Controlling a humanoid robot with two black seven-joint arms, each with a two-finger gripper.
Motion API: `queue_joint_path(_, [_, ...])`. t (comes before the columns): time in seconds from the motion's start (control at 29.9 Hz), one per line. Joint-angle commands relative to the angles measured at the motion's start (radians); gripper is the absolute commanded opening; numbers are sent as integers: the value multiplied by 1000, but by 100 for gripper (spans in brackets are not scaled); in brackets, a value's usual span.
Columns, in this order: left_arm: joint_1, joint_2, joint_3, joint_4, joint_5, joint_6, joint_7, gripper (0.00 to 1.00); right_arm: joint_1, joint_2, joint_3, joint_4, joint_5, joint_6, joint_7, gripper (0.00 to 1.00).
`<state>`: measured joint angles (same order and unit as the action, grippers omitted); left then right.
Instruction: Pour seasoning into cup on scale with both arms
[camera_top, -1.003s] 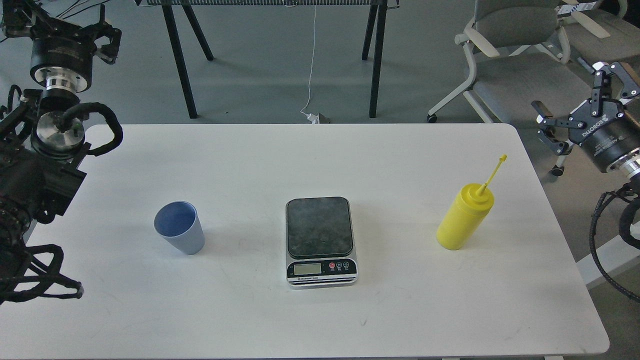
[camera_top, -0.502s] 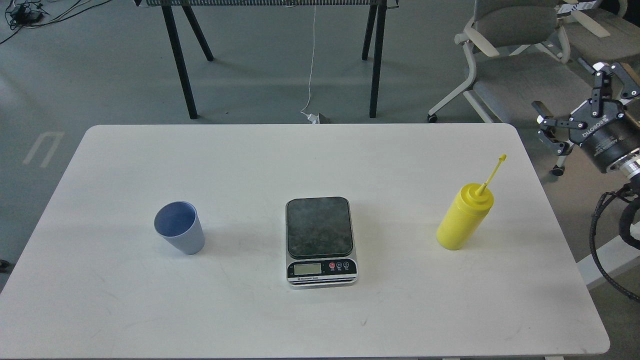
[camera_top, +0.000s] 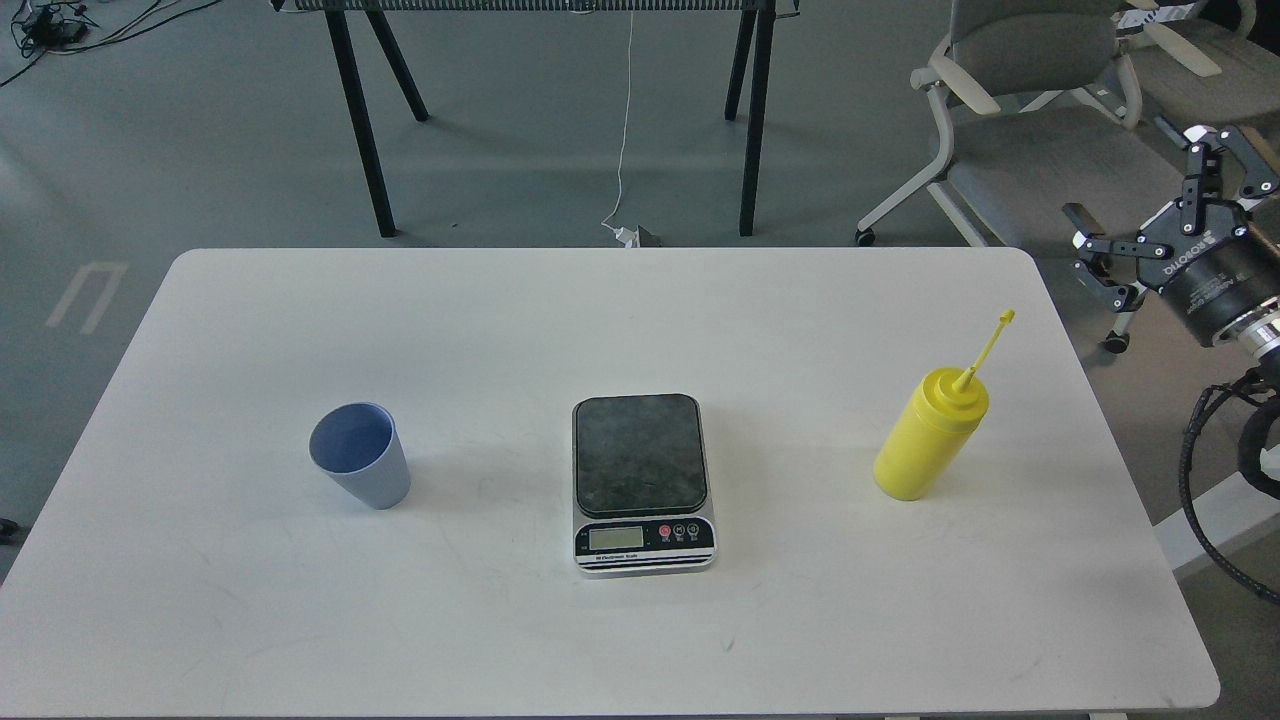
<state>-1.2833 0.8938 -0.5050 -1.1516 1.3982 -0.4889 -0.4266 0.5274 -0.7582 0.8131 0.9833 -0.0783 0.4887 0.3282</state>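
Observation:
The pale blue cup (camera_top: 361, 455) stands upright on the left part of the white table (camera_top: 600, 310), empty. The scale (camera_top: 642, 482) lies at the table's middle, its dark top plate bare. The yellow seasoning bottle (camera_top: 929, 434) stands upright on the right part, its cap strap sticking up. My right gripper (camera_top: 1165, 205) hangs open and empty beyond the table's right edge, up and to the right of the bottle. My left arm and gripper are out of view.
Black legs of another table (camera_top: 365, 120) stand behind the white table. Grey office chairs (camera_top: 1040, 110) stand at the back right, close behind my right gripper. A white cable (camera_top: 622, 150) runs across the floor.
My left arm, at the left edge a second ago, has left the view. My right gripper has stayed almost still. The cup, scale and bottle have not moved.

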Motion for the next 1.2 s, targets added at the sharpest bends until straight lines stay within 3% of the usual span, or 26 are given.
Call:
queue_joint_path(0.0, [68, -4, 2, -166, 191, 0, 0, 100, -3, -4, -2, 0, 0, 0, 0, 99])
queue_joint_path(0.17, [163, -4, 45, -295, 347, 0, -1, 100, -4, -7, -2, 0, 0, 0, 0, 99])
queue_joint_path(0.33, [131, -6, 5, -185, 157, 0, -3, 100, -12, -10, 0, 0, 0, 0, 0, 99])
queue_joint_path(0.5, [131, -4, -6, -8, -160, 0, 78, 100, -15, -6, -2, 0, 0, 0, 0, 99])
queue_joint_path(0.64, [121, 1, -13, 7, -223, 0, 146, 99, -15, 0, -3, 0, 0, 0, 0, 99])
queue_joint_path(0.97, [65, -15, -10, -5, -226, 0, 140, 97, -17, 2, -2, 0, 0, 0, 0, 99])
queue_joint_path(1.17, [78, -53, 0, -7, -223, 0, 141, 85, -17, -1, 0, 0, 0, 0, 0, 99])
